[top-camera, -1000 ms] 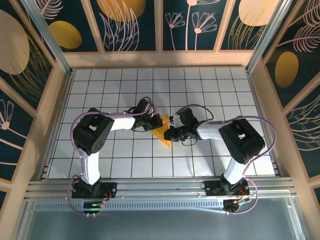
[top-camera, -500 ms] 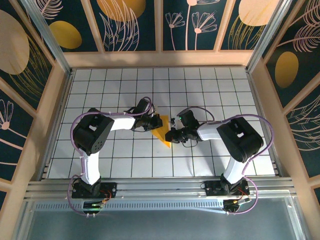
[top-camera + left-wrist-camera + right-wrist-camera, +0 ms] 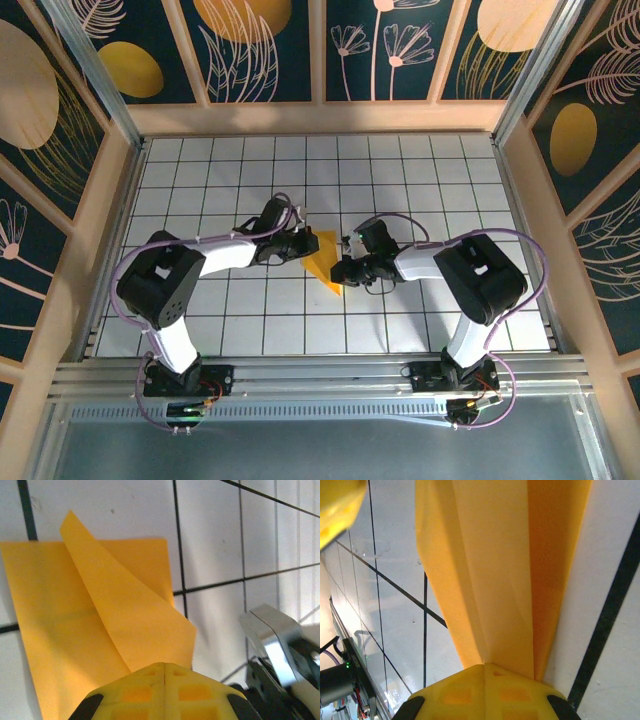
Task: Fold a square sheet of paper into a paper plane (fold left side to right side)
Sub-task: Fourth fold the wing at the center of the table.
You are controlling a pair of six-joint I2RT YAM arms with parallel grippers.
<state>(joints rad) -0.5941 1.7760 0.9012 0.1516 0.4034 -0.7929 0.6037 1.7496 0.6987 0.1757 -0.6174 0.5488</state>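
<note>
The orange-yellow paper, folded into a narrow pointed shape, lies mid-table between both grippers. My left gripper is shut, its yellow tips over the paper's near edge. I see no paper between them. One flap stands up off the layer below. My right gripper is at the paper's lower right end. In the right wrist view its jaws are shut, and the layers of the paper converge into their seam.
The white tiled table has wooden walls at the back and both sides. Part of the right gripper's metal body shows close beside the left tips. A yellow left finger shows in the right wrist view's top left corner.
The left arm's elbow has swung down and to the left while its gripper stayed at the paper. The right gripper has hardly moved. Both stay shut.
</note>
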